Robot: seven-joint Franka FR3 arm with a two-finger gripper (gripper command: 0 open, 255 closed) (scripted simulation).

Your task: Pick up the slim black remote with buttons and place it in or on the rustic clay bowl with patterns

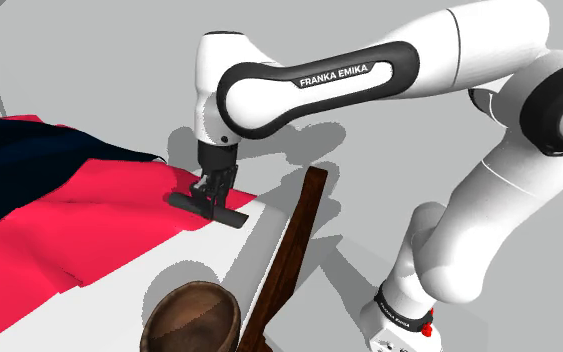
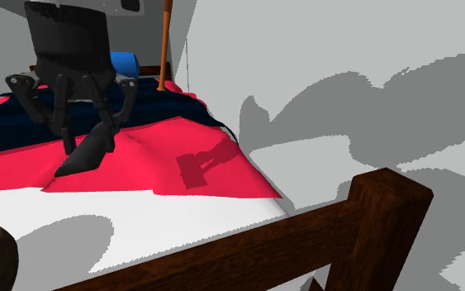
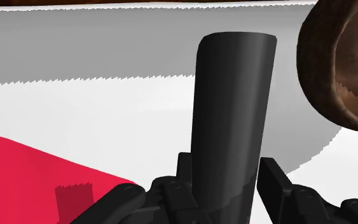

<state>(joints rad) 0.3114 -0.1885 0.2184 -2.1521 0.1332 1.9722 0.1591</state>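
Observation:
My black gripper (image 1: pixel 209 195) is shut on a slim black remote (image 1: pixel 212 208), which sticks out flat to both sides of the fingers. It hangs over the edge of the red blanket (image 1: pixel 79 220), where the white sheet (image 1: pixel 169 265) begins. In the second exterior view the gripper (image 2: pixel 86 142) clasps the remote (image 2: pixel 83 157), whose shadow falls apart from it on the blanket. In the wrist view the remote (image 3: pixel 231 108) runs forward from the gripper (image 3: pixel 225 188), beside the brown patterned bowl (image 3: pixel 346 63). The bowl (image 1: pixel 194 318) rests on the sheet by the frame.
A dark wooden bed frame (image 1: pixel 294 245) runs along the sheet's edge beside the bowl, and its rail (image 2: pixel 305 240) crosses the second exterior view. A dark navy cover (image 1: pixel 19 160) lies beyond the red blanket. A blue object (image 2: pixel 127 62) and a wooden post (image 2: pixel 166 41) stand behind.

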